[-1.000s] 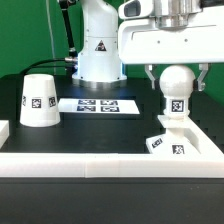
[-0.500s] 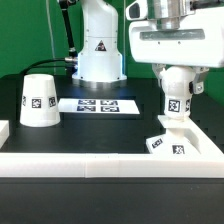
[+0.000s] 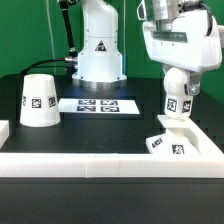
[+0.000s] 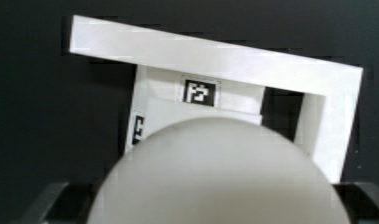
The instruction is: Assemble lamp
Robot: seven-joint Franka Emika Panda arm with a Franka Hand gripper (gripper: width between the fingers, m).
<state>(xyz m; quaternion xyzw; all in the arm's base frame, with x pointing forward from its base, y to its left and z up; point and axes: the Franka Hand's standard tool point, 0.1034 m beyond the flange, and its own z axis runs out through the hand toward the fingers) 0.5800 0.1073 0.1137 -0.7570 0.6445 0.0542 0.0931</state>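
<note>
The robot's gripper (image 3: 178, 84) is clamped on the lamp's round bulb (image 3: 175, 93), one dark finger on either side of the white globe, at the exterior view's right. The bulb leans a little off upright. The tagged stem below it points down at the raised middle of the slope-sided base (image 3: 170, 137). The stem's foot meets or nearly meets that raised part, but whether it is seated cannot be told from here.

In the wrist view the bulb (image 4: 212, 170) fills the foreground, with the dark fingers (image 4: 58, 203) pressed to its flanks. Beyond it lies the base (image 4: 204, 55), white against the black table, one whole square tag and part of a second showing on it.

The base lies on the black table (image 3: 110, 125), close to the white rail (image 3: 110, 163) that edges the near side of the work area. Two tags show on the base's near face.

The cup-like shade (image 3: 38, 100) stands well apart at the exterior view's left. It rests with its wide mouth down and its narrow end up, a tag facing the camera, and nothing touches it.

Between the shade and the base, further back, the marker board (image 3: 97, 104) lies flat on the table. Behind it stands the white pedestal of the arm (image 3: 100, 45). Nothing stands between the held bulb and the base beneath it.
</note>
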